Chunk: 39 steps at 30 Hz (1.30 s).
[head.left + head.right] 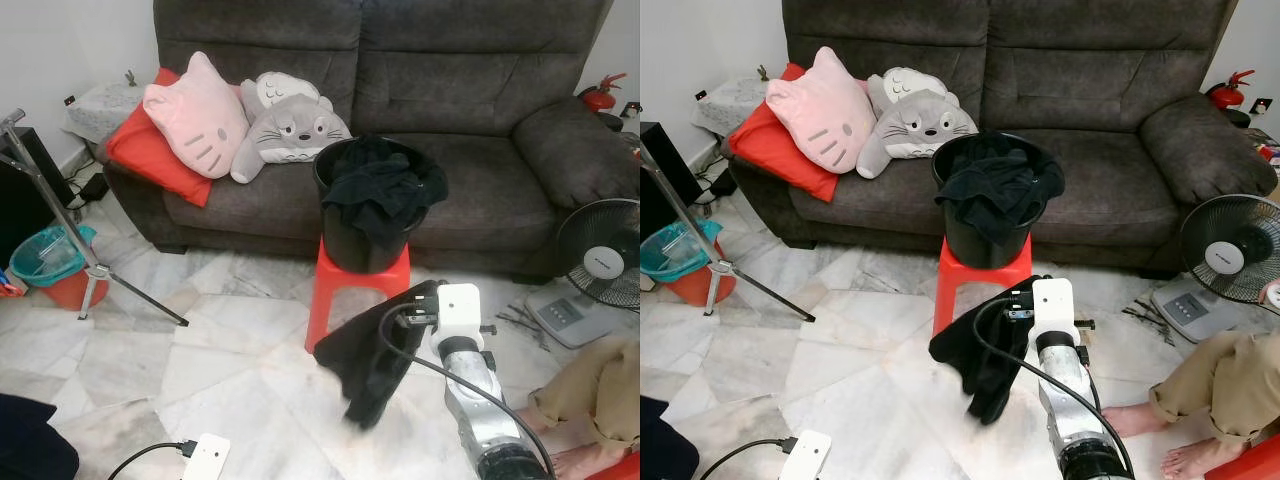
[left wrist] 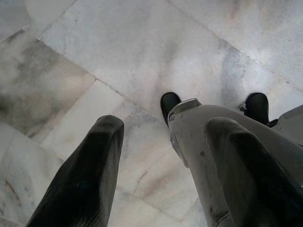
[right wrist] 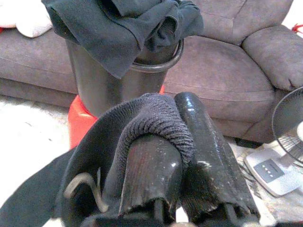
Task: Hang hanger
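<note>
With no writing legible anywhere, right tool clamped on black garment, left tool wide apart.

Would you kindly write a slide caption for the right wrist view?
Right gripper clamps a black garment before the black bucket on its red stool.

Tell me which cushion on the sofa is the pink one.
The cat-face cushion, leaning on the red cushion; the grey plush cushion lies beside it.
</note>
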Available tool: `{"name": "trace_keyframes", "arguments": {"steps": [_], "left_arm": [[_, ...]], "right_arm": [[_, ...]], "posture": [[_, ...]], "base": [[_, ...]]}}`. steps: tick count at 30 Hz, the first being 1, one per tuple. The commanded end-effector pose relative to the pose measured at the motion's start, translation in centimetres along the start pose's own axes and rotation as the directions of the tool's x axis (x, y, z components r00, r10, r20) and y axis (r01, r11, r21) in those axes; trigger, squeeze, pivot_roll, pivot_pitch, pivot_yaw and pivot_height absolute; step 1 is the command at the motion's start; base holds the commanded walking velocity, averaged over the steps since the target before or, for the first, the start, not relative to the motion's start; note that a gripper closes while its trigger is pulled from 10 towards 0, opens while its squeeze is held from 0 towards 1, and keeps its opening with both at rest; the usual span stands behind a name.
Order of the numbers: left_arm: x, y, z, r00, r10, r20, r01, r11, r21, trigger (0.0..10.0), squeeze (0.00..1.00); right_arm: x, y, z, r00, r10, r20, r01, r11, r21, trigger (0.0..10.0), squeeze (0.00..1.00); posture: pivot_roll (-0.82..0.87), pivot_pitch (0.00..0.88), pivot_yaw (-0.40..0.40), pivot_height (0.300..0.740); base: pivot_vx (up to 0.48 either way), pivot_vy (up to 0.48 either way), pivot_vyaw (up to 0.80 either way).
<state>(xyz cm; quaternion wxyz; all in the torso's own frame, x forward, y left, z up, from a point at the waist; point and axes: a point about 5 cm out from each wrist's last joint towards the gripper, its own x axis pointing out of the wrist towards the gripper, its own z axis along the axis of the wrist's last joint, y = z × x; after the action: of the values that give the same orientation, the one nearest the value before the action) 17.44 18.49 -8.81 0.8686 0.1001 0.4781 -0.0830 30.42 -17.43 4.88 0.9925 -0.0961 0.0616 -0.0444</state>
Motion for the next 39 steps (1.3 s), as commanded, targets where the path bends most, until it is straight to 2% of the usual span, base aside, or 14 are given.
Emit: {"name": "trace_keyframes", "arguments": {"steps": [1, 2, 5, 13, 22, 39], "left_arm": [[-0.1, 0.2, -0.2, 1.0, 0.007, -0.006, -0.007, 1.0, 0.001, 10.0, 0.0], [-0.1, 0.2, -0.2, 1.0, 0.007, -0.006, -0.007, 1.0, 0.002, 10.0, 0.0], [-0.1, 0.2, -0.3, 1.0, 0.004, -0.009, -0.004, 1.0, 0.007, 10.0, 0.0], [-0.1, 0.1, -0.5, 1.0, 0.002, -0.013, -0.002, 1.0, 0.008, 10.0, 0.0], [-0.1, 0.1, -0.5, 1.0, 0.002, -0.014, -0.002, 1.0, 0.007, 10.0, 0.0], [-0.1, 0.1, -0.2, 1.0, 0.003, -0.008, -0.003, 1.0, -0.004, 10.0, 0.0]], "right_arm": [[0.2, -0.1, 1.1, 0.998, -0.01, 0.057, 0.011, 1.0, -0.006, 10.0, 0.0], [0.1, -0.2, 1.0, 0.998, -0.02, 0.056, 0.021, 1.0, -0.022, 10.0, 0.0], [-0.2, -0.5, 1.1, 0.995, -0.06, 0.074, 0.059, 0.998, 0.013, 10.0, 0.0], [-0.4, -0.9, 1.6, 0.99, -0.099, 0.104, 0.098, 0.995, 0.019, 10.0, 0.0], [-0.4, -1.1, 1.6, 0.982, -0.164, 0.089, 0.161, 0.986, 0.049, 10.0, 0.0], [0.1, -0.8, 2.0, 0.987, -0.136, 0.084, 0.133, 0.99, 0.04, 10.0, 0.0]], "posture": [[0.06, 0.0, -0.002, 0.74], [0.06, 0.0, -0.001, 0.74], [0.05, 0.0, 0.001, 0.74], [0.05, 0.0, -0.001, 0.74], [0.05, 0.0, 0.0, 0.74], [0.06, 0.0, -0.007, 0.74]], "base": [[0.0, 0.0, 0.0], [0.0, 0.0, 0.0], [0.0, 0.0, 0.0], [0.0, 0.0, 0.0], [0.0, 0.0, 0.76], [0.0, 0.0, 0.8]]}}
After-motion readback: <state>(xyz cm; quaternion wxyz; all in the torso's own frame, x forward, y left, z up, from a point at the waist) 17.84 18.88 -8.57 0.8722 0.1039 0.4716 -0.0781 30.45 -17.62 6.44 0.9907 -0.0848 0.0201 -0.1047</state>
